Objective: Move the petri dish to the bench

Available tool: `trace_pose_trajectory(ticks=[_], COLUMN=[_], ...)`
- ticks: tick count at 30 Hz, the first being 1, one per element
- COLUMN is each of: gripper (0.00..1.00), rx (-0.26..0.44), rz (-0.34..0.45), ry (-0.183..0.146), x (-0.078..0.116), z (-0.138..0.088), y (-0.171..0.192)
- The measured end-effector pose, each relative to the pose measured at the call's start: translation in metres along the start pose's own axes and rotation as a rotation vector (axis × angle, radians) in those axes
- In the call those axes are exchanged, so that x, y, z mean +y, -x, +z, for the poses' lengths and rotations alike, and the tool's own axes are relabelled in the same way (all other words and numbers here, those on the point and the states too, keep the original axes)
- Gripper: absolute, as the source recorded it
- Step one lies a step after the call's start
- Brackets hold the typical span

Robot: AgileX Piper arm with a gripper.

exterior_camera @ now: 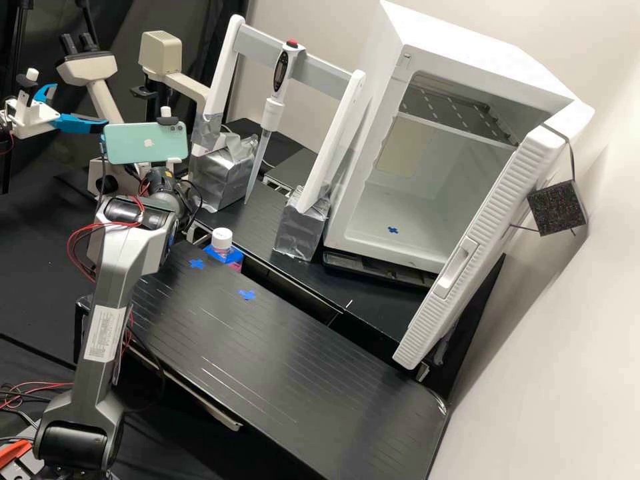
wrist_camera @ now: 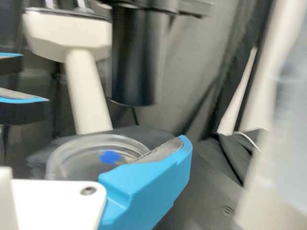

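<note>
The petri dish (wrist_camera: 72, 153) is at the gripper (wrist_camera: 158, 165), beneath a black cylinder (wrist_camera: 134, 55) and apart from it. The dish is clear and round, with a blue mark seen in or through it, and the gripper covers part of its near rim. It cannot be told whether the gripper is clamped on the dish or only stands against it, nor whether the dish is raised or resting on a surface. The pale microscope (exterior_camera: 90, 67) stands at the far side of the work area, behind the dish. The arm (exterior_camera: 110, 293) extends up from the near side, and a mint-green phone (exterior_camera: 145, 143) is located at its wrist. The black bench (exterior_camera: 300, 373) lies in front of the arm's reach and carries two blue crosses, one nearer the arm (exterior_camera: 196, 264) and one farther along (exterior_camera: 247, 295). A bottle (exterior_camera: 222, 240) with a white cap stands just beside the far edge of the bench. Behind it, a white frame (exterior_camera: 227, 73) is seated in two silver-taped blocks; a pipette (exterior_camera: 272, 110) with a red button is mounted upright on its crossbar, tip downward. To the right of the frame is a white cabinet (exterior_camera: 373, 133) with its door (exterior_camera: 483, 247) open, a shelf (exterior_camera: 460, 110) inside and a further blue cross on its floor. A black square block (exterior_camera: 556, 207) is attached to the door.
</note>
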Motion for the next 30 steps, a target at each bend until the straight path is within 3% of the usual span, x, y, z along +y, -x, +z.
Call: trace_pose_trajectory(ticks=[10,17,30], gripper=[1.0,1.0,1.0], rx=[-0.097,-0.094,-0.085], rz=[-0.023,-0.025,-0.036], ry=[-0.01,0.006,0.001], x=[0.0016,0.004,-0.0009], z=[0.0075,0.0042,-0.0014], y=[-0.0009,-0.0031,-0.0059])
